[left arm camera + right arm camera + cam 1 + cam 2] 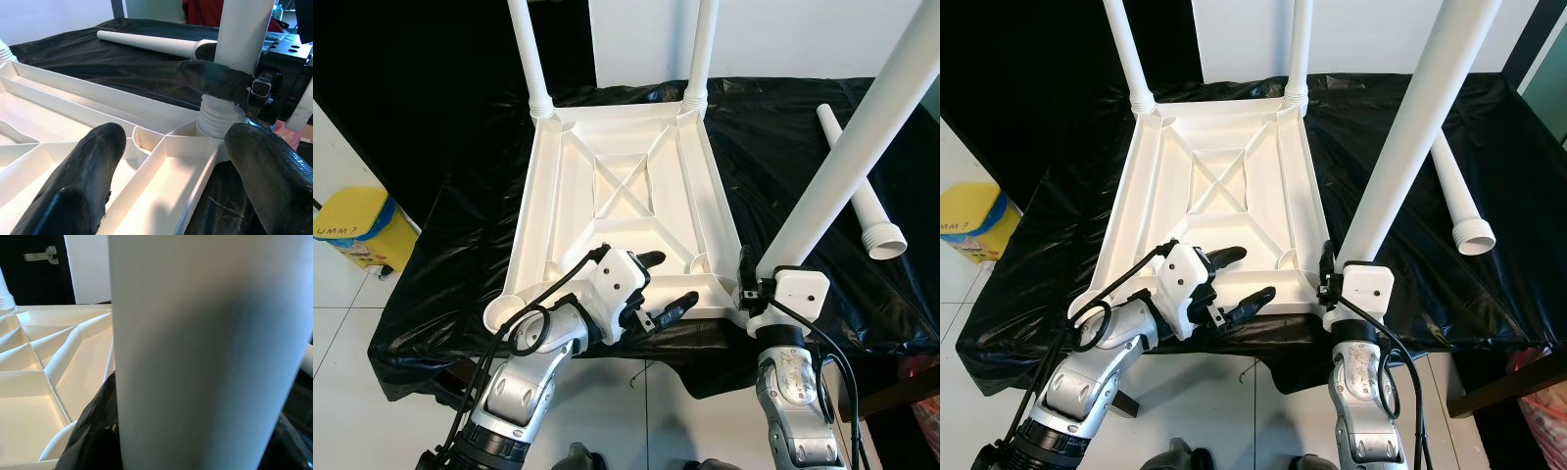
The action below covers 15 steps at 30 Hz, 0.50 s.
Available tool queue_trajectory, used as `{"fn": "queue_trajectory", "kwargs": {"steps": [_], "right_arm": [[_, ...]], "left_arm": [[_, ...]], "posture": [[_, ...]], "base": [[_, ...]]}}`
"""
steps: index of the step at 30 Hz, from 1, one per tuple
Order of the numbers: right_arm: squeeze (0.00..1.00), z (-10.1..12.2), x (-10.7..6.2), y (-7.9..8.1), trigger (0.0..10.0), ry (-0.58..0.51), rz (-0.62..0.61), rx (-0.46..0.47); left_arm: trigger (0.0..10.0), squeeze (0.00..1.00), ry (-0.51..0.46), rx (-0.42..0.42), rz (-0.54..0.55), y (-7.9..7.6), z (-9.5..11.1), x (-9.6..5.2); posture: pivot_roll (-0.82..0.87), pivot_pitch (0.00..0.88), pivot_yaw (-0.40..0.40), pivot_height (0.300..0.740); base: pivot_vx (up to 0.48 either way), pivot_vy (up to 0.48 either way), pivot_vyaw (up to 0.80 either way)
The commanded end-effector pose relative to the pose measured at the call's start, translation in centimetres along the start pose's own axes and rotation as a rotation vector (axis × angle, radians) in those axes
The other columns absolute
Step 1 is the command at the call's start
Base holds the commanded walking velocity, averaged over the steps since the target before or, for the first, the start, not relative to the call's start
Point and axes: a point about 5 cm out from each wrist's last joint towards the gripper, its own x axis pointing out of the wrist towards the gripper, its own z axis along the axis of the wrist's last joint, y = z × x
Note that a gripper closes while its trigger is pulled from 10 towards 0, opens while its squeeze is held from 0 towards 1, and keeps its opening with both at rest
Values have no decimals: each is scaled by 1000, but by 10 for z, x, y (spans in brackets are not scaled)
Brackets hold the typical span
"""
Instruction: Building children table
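Note:
A white plastic tabletop (626, 186) lies upside down on a black-covered table. Two white legs (530, 54) (702, 49) stand in its far corners. A third leg (847, 147) stands tilted in the near right corner socket, its threaded base (217, 117) seated there. My right gripper (766, 279) is shut on this leg just above the base, the leg (205, 347) pressed between its black fingers (93, 435). My left gripper (668, 284) hovers open over the tabletop's near edge, left of that corner, holding nothing. A fourth leg (862, 191) lies loose on the cloth at the right.
The black cloth (460, 225) hangs over the table's edges. A yellow bin (357, 225) stands on the tiled floor to the left. The tabletop's near left corner socket (504, 311) lies inside the table's front edge. A white wall stands behind.

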Motion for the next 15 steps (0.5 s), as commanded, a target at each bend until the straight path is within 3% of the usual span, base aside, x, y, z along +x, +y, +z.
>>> {"fn": "queue_trajectory", "kwargs": {"steps": [1, 2, 3, 4, 5, 6, 11, 15], "right_arm": [[0, -16, -8, -12, 10000, 87, -46, -31], [0, -16, -8, -12, 10000, 87, -46, -31], [329, -14, -7, -11, 10000, 77, -36, -17], [329, -14, -7, -11, 10000, 77, -36, -17], [922, -9, -6, -10, 10000, 44, -17, 7], [1000, -3, -4, -9, 10000, 8, 20, 34], [1000, 6, 2, -11, 10000, -40, 84, 43], [1000, 13, 9, -12, 10000, -56, 257, 23]], "left_arm": [[10000, 0, 7, -7, 8, 0, -1, 1], [10000, 0, 7, -7, 8, 0, -1, 1], [10000, 0, 7, -7, 7, -1, -1, 1], [10000, 0, 7, -7, 7, -1, -1, 1], [10000, 0, 7, -8, 6, -1, -2, 1], [10000, 0, 7, -9, 5, -2, -1, 1], [10000, 0, 5, -10, 4, -2, -1, 2], [10000, 0, 4, -9, 2, -3, -1, 3]], "posture": [[-32, 90, 37, 740], [-32, 90, 37, 740], [-33, 92, 38, 740], [-33, 92, 38, 740], [-32, 93, 38, 740], [-34, 94, 37, 740], [-38, 97, 36, 740], [-40, 99, 31, 740]], "base": [[0, 0, 0], [0, 0, 0], [0, 0, 0], [0, 0, 0], [0, 0, 0], [0, 0, 0], [0, 0, 0], [0, 0, 0]]}}
